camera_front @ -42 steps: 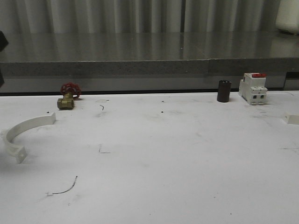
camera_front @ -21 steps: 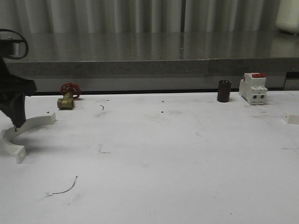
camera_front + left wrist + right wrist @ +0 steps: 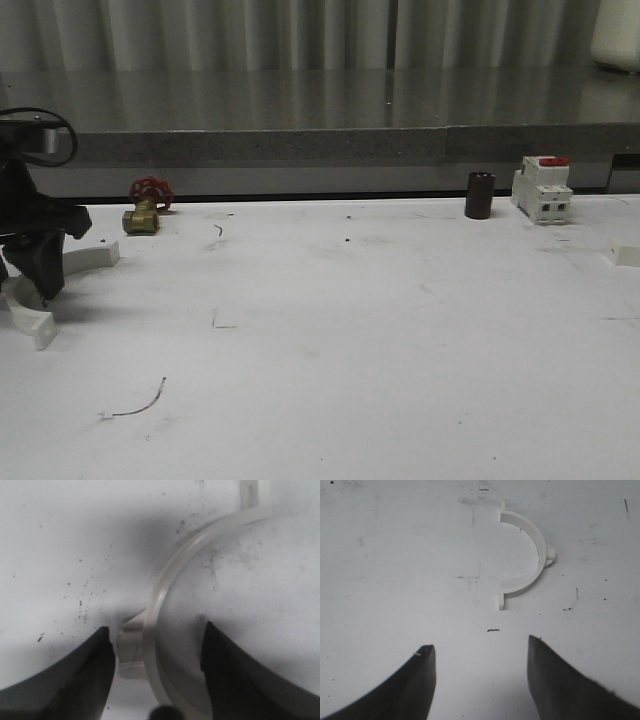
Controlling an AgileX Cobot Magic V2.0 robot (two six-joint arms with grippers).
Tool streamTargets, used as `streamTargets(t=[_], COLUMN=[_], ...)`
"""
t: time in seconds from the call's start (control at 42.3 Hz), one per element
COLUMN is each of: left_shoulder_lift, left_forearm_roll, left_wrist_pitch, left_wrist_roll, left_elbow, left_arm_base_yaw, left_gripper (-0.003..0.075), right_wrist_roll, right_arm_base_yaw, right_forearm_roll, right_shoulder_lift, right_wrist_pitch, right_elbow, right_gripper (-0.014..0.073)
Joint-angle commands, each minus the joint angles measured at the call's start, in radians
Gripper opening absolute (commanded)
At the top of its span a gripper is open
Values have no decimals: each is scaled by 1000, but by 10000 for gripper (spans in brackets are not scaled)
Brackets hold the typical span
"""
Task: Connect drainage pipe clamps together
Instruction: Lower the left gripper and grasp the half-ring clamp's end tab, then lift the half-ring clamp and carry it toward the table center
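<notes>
One white drainage pipe clamp (image 3: 90,257) lies on the white table at the far left. My black left gripper (image 3: 35,272) is down over its middle. In the left wrist view the curved band (image 3: 172,567) runs between the two dark fingers, and the left gripper (image 3: 156,628) is open, with a gap on both sides of the band. A second white clamp (image 3: 539,560) lies flat ahead of my right gripper (image 3: 480,642), which is open with bare table between its fingers. A white piece of that clamp (image 3: 627,256) shows at the table's right edge.
A brass valve with a red handwheel (image 3: 146,206) stands at the back left. A dark cylinder (image 3: 479,195) and a white red-topped breaker (image 3: 542,189) stand at the back right. A raised grey ledge (image 3: 320,145) runs behind the table.
My left gripper has come in from the left and dropped over the left clamp, now straddling its band. The clamp has not moved.
</notes>
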Motion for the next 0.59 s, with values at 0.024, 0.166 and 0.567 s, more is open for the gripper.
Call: streamTargets(t=[0.024, 0.166, 0.567], left_shoulder_lift=[-42, -42, -42], left_forearm_roll=[-2, -2, -20], left_wrist_pitch=[-34, -42, -15], left_wrist_roll=[-2, -2, -2], left_elbow=[-26, -26, -53], left_arm_base_yaw=[-4, -4, -8], left_gripper=[278, 192, 25], right_wrist_roll=[-2, -2, -2], right_arm_base_yaw=[-4, -4, -4], right_forearm_roll=[-16, -16, -16], right_shoulder_lift=[0, 0, 0], right_wrist_pitch=[-51, -51, -51], right_elbow=[-27, -27, -27], right_gripper=[440, 440, 440])
